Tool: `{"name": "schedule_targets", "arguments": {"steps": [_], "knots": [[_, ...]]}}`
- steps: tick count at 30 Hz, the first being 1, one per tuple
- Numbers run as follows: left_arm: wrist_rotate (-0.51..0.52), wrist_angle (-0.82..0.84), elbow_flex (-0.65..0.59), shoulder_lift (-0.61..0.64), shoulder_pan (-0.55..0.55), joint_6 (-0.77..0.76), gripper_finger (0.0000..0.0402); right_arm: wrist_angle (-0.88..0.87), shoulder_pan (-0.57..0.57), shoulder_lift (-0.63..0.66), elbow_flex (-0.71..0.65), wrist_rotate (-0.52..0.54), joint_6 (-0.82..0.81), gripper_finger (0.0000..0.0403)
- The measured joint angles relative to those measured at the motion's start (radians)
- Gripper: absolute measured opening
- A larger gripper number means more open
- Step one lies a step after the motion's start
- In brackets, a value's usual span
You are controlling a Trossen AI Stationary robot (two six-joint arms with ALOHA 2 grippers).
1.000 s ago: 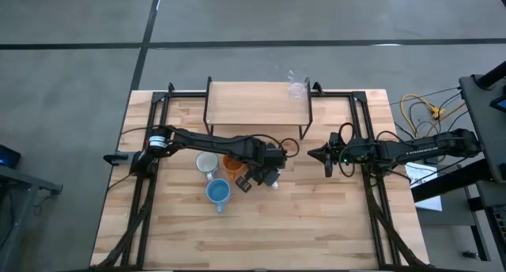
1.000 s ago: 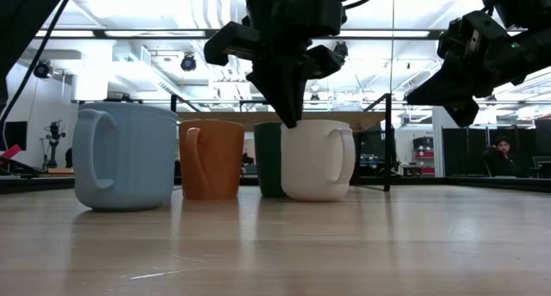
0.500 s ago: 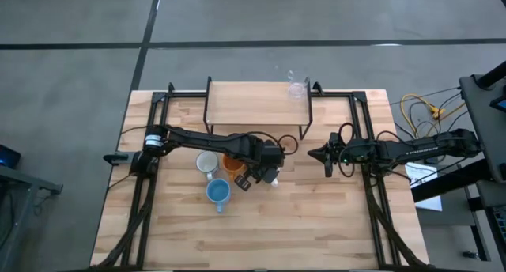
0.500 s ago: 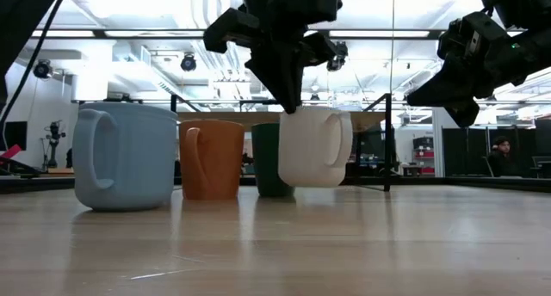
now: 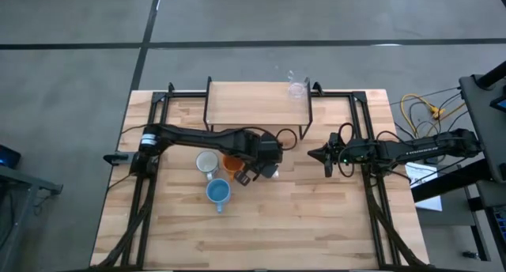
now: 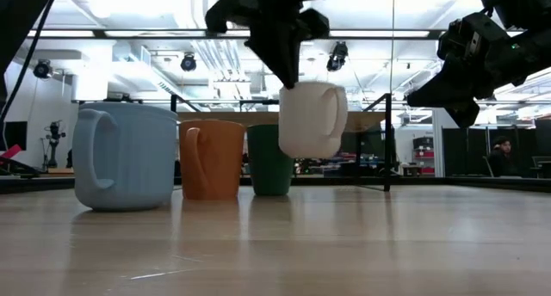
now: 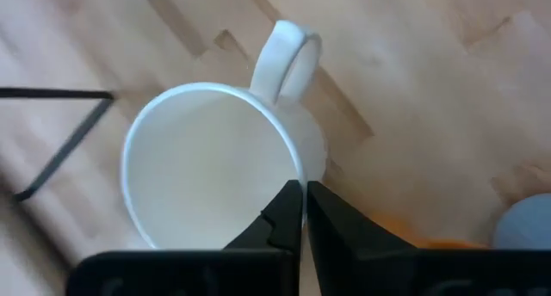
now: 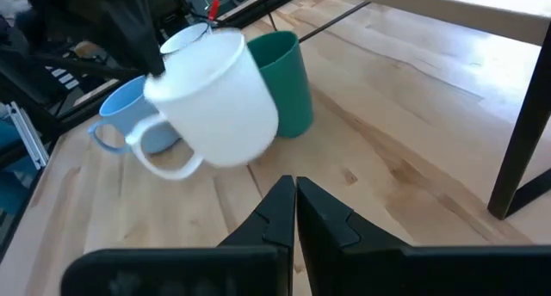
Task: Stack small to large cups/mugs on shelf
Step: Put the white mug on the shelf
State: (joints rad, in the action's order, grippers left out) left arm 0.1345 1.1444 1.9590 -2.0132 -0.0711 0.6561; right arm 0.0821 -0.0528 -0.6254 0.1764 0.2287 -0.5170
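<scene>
My left gripper (image 6: 286, 77) is over the table's middle, shut on a plain white mug (image 6: 312, 120), which also shows in the right wrist view (image 8: 219, 102). On the table stand a light blue mug (image 6: 125, 156), an orange mug (image 6: 211, 158) and a dark green cup (image 6: 271, 160). Another white mug (image 5: 207, 163) stands beside the orange one. A clear glass (image 5: 297, 88) stands on the shelf (image 5: 253, 106), at its right end. My right gripper (image 5: 326, 156) hovers shut, right of the shelf's front leg. My left gripper pinches the white mug's rim (image 7: 299, 169), a short way round from the handle (image 7: 288, 55), one finger inside the mug and one outside. The fingers come from above, pointing down. The mug hangs below them, lifted clear of the table and slightly tilted.
The shelf's thin black legs (image 5: 303, 130) stand just beyond the lifted mug. Black frame rails (image 5: 158, 114) run along the table's left and right sides. Bare wood (image 5: 269, 224) lies toward the near edge. A person sits far off in the room (image 6: 502, 150).
My left gripper has risen and drawn slightly toward the far edge, keeping its hold. The white mug has gone from standing on the table beside the green cup to hanging clear above it, tipping a little.
</scene>
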Motion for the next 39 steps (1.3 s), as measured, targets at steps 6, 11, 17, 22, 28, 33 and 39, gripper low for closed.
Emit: {"name": "schedule_targets", "arguments": {"steps": [6,11,17,22,28,33,39], "knots": [[0.023,0.068,0.081,0.001,0.007,-0.021,0.0000,-0.001,0.000,-0.006,0.000,0.000,-0.003,0.0008],[0.063,0.134,0.143,0.002,0.018,-0.022,0.0000,0.000,0.000,-0.006,0.000,0.000,-0.003,0.0008],[0.066,0.139,0.201,0.006,0.026,-0.023,0.0000,0.000,0.000,-0.006,0.000,0.000,-0.003,0.0008],[0.087,0.154,0.222,0.007,0.030,-0.023,0.0000,0.000,0.000,-0.006,0.000,-0.001,-0.003,0.0008],[0.134,0.220,0.251,0.018,0.042,-0.025,0.0000,0.000,0.000,-0.006,0.000,-0.001,-0.003,0.0008],[0.138,0.237,0.266,0.059,0.066,-0.048,0.0000,-0.001,0.000,-0.006,0.000,-0.002,-0.004,0.0008],[0.168,0.257,0.265,0.127,0.123,-0.077,0.0000,-0.004,0.000,-0.006,-0.001,-0.002,-0.006,0.0008]]}}
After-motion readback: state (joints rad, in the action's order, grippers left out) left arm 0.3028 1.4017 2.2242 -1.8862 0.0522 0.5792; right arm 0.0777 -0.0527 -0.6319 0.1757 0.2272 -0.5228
